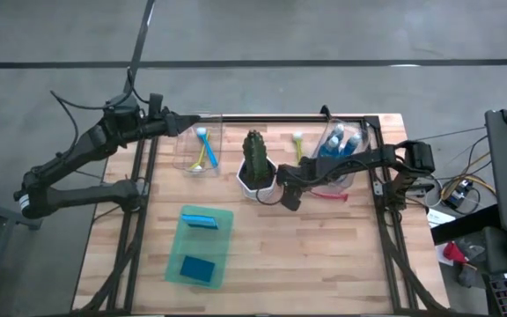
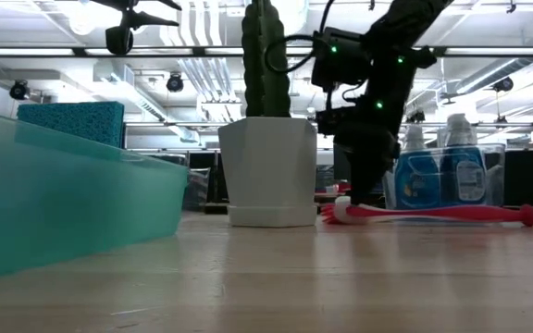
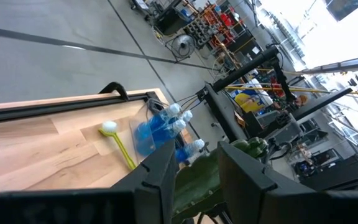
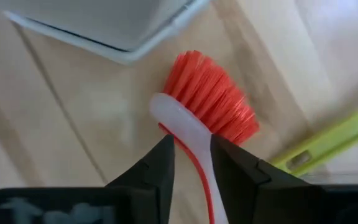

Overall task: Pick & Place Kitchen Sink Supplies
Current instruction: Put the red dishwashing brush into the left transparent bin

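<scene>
Looking at room: open hall, grey floor, ceiling lights.
Worktop [image 1: 324, 264]: pale wood.
Green tray [image 1: 223, 251]: two sponges [image 1: 200, 268] already in it.
Clear bin [image 1: 364, 134]: blue bottles [image 1: 338, 141] inside.
Right gripper [image 4: 192, 158]: fingers astride the pink brush [image 2: 433, 213] neck, narrowly apart, beside the cactus pot [image 2: 271, 166].
Left gripper [image 3: 194, 177]: part open, empty, above far-left bin.
Left: pink brush and yellow brush [image 1: 297, 145] not yet placed.

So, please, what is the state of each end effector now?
Left end effector: open, holding nothing.
Right end effector: fingers around the pink long-handled plastic brush; grip cannot be told.
</scene>
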Robot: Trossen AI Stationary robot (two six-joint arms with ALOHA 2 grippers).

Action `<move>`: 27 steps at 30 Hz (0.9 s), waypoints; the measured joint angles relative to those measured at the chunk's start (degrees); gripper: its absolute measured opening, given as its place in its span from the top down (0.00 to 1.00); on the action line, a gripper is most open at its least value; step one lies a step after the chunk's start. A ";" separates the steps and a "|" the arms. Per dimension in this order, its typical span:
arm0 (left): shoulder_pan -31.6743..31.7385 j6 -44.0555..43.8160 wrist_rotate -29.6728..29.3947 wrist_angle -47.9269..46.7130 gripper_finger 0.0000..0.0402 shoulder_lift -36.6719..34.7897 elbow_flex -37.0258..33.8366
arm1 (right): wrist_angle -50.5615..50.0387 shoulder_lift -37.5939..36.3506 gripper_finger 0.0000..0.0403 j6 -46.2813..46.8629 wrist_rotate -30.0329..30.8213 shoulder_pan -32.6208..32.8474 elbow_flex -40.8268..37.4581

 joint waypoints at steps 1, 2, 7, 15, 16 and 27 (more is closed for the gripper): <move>0.00 0.11 -0.01 0.00 0.72 0.00 0.00 | -0.24 0.09 0.76 -0.04 -0.60 0.00 0.60; 0.00 0.14 0.00 0.00 0.73 0.00 0.00 | -0.53 0.19 0.78 -0.04 -0.81 0.00 1.19; 0.00 0.16 0.00 0.00 0.73 0.00 0.00 | -1.77 0.21 0.88 -0.07 -1.03 0.07 3.87; 0.02 0.14 0.01 0.00 0.73 0.00 0.00 | -5.66 0.19 0.98 -0.34 -2.57 0.07 6.49; 0.02 0.14 0.01 0.00 0.72 0.00 0.00 | -5.90 0.19 0.98 -0.25 -3.29 0.15 6.57; 0.04 0.40 1.19 -0.02 0.72 -0.04 -0.02 | -11.60 0.01 0.98 6.04 -6.40 8.17 6.00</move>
